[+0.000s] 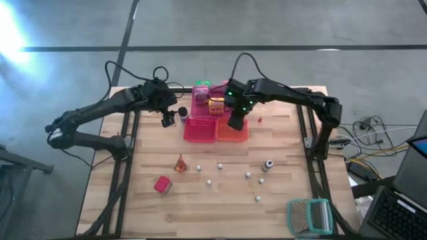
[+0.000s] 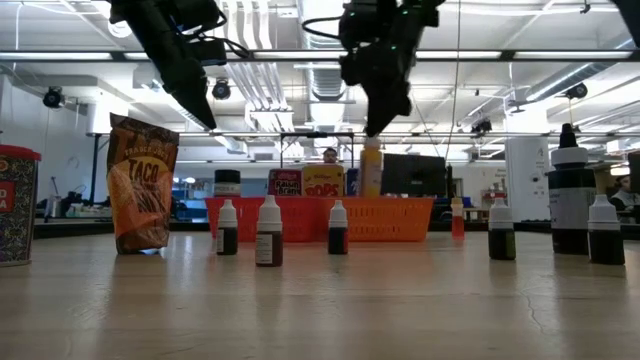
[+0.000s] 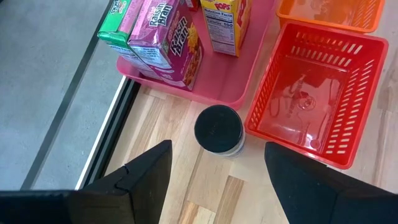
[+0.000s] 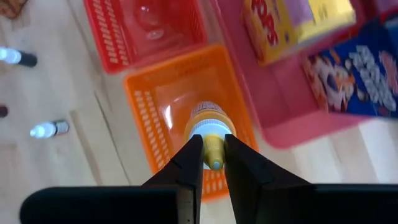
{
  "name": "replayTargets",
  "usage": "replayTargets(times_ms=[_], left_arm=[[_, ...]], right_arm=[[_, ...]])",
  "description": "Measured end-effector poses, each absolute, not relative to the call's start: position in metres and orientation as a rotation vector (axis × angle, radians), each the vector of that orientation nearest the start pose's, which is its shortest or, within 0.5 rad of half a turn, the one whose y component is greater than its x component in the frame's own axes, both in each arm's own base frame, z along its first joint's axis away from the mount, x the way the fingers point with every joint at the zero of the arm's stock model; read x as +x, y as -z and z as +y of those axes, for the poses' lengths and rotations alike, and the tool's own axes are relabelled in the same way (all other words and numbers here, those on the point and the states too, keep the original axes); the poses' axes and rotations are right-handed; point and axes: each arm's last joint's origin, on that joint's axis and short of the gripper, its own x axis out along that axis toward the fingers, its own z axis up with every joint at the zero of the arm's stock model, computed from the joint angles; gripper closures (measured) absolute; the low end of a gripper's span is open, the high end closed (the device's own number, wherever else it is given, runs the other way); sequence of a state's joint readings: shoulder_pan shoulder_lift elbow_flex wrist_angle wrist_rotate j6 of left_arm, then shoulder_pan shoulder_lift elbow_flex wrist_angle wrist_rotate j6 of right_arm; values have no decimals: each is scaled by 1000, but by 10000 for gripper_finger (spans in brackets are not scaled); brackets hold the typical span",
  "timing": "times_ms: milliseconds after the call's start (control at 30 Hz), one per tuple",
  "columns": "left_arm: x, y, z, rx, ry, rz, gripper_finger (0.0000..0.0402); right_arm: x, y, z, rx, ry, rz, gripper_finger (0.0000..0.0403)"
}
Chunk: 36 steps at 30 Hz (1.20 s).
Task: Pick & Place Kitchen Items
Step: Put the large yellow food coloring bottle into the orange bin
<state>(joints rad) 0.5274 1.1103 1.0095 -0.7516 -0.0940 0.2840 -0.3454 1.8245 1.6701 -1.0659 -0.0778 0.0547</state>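
Left of the red basket (image 3: pixel 317 106), the left gripper (image 3: pixel 214 180) hangs partly open and empty over a dark-lidded jar (image 3: pixel 218 129), while right of it the right gripper (image 4: pixel 212 163) pinches a yellow bottle (image 4: pixel 209 127) above the orange basket (image 4: pixel 144 106).

Yellow-capped bottle (image 4: pixel 209 134) upright above orange basket (image 4: pixel 180 106), cap pinched between right gripper (image 4: pixel 211 163) jaws. Green carton (image 3: pixel 121 31), pink bran carton (image 3: pixel 166 38), yellow cereal box (image 3: pixel 225 23) stand close together in pink tray (image 3: pixel 230 81); blue carton (image 4: pixel 357 71) there too. Black-lidded jar (image 3: pixel 218 129) upright on surface, just beside tray and red basket (image 3: pixel 317 93). Small white-capped dark bottles (image 2: pixel 269 232) upright, scattered on open surface. Taco bag (image 2: pixel 140 183) upright.
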Motion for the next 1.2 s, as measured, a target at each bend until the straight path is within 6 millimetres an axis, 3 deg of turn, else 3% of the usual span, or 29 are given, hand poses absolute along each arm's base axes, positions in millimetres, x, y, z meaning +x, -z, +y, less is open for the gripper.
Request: replayTargets(times_ms=[500, 833, 1200], left_arm=[[185, -302, 111, 72, -457, 918, 140], [185, -302, 111, 72, -457, 918, 140], [185, -302, 111, 72, -457, 918, 140]], right_arm=[[397, -256, -140, 266, 218, 1254, 351], [403, -238, -142, 256, 200, 1281, 359], [402, -237, -142, 264, 203, 1284, 293]])
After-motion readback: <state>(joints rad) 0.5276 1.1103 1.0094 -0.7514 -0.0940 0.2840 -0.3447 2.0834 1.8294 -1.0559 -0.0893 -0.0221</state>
